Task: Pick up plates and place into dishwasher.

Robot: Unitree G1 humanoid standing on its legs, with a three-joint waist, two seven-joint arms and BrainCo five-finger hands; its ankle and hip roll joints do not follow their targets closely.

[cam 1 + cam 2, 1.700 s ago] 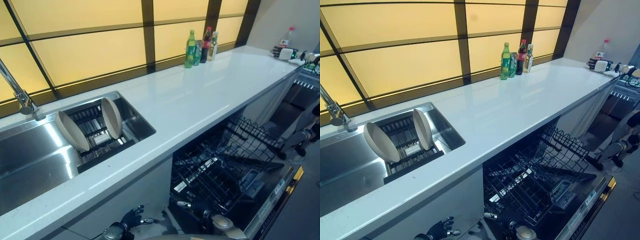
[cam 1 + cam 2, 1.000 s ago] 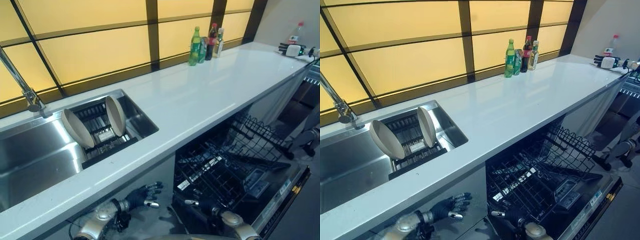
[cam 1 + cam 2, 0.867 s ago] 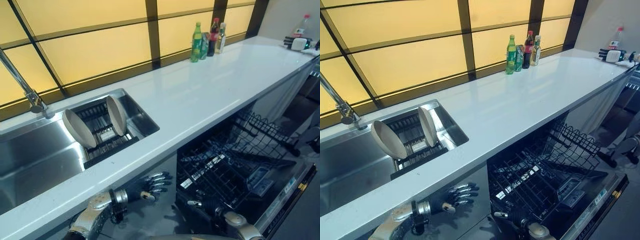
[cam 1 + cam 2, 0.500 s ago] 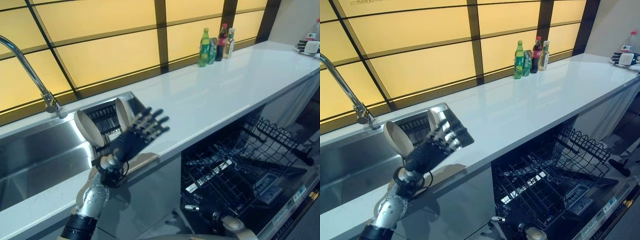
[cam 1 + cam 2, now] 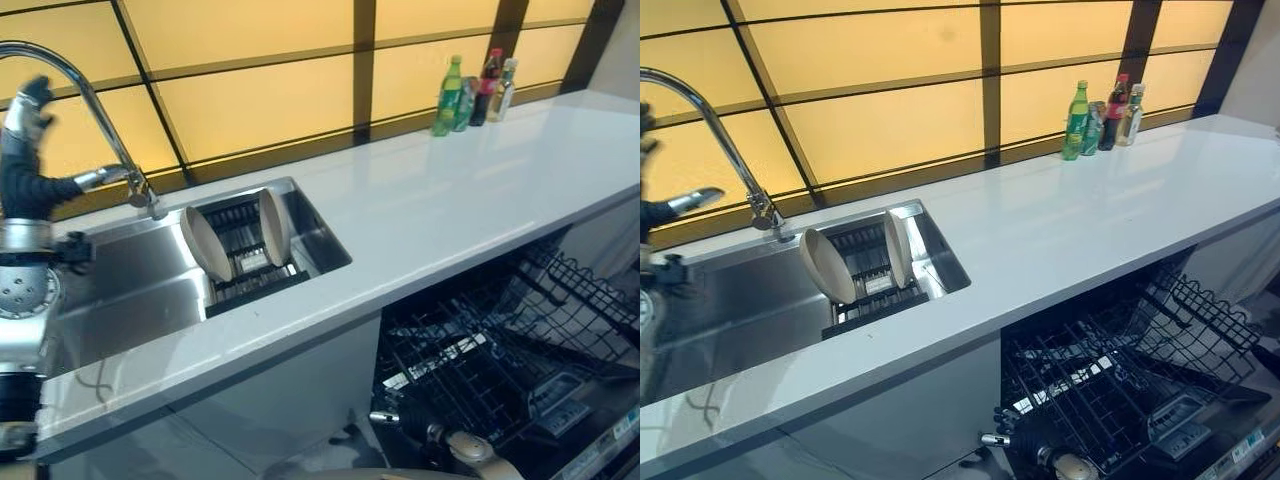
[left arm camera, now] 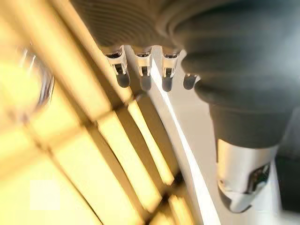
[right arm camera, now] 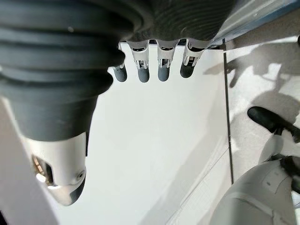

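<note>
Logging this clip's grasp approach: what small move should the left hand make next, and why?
Probably bring the left hand down toward the nearer plate. It is raised by the faucet, empty, fingers relaxed, and both plates stand untouched in the sink rack.

Silver-fingered hand (image 7: 154, 61) (dark ribbed cover)

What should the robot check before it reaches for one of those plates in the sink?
1. Plates standing upright in the sink rack: ok.
2. Left hand empty, fingers straight: ok.
3. Left hand near the plates: not ok, it is raised beside the faucet, apart from them.
4. Right hand empty, fingers straight: ok.
5. Dishwasher rack pulled out and free of dishes: ok.
6. Countertop between the sink and the dishwasher rack bare: ok.
</note>
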